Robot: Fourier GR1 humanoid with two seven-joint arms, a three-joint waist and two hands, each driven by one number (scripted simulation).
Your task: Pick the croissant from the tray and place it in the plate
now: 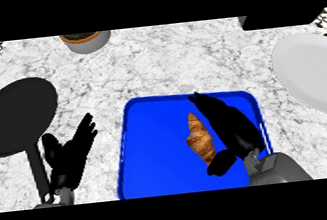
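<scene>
A golden-brown croissant [200, 140] lies lengthwise in the middle of the blue tray [150, 148] at the lower centre. My right hand [231, 127] hovers over the tray just right of the croissant, fingers straight and pointing up the view, thumb [220, 164] reaching under the croissant's near end. The hand is open and not closed round the croissant. The white plate [315, 73] sits at the right edge, partly cut off. My left hand [71, 152] rests open on the counter left of the tray, fingers up.
A black frying pan [15, 117] lies at the left, its handle [37, 170] running down beside my left hand. A grey pot with a plant [85, 41] stands at the back. A dark object [279, 18] sits at the top right.
</scene>
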